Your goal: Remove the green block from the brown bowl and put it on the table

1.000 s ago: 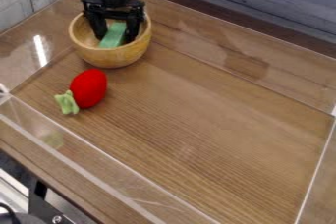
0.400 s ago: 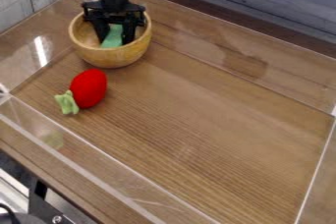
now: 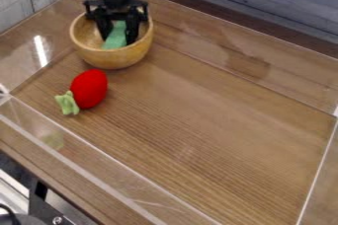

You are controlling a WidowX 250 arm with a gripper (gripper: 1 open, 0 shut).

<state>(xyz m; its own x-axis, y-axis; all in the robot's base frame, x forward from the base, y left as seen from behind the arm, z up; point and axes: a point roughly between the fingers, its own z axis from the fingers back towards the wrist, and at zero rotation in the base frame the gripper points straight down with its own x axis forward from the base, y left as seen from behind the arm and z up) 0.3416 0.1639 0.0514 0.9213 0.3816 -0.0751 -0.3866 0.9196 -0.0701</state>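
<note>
One green block [image 3: 119, 34] sits in the one bowl [image 3: 89, 49], the single gripper [image 3: 118, 23] clenched on it from above. Just beside the bowl lies one red toy [image 3: 89, 88] with one leafy green bit [image 3: 67, 103], all on one brown table [image 3: 218, 120].

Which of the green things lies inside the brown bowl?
The green block: it lies in the bowl; the toy's green leafy part is outside.
</note>
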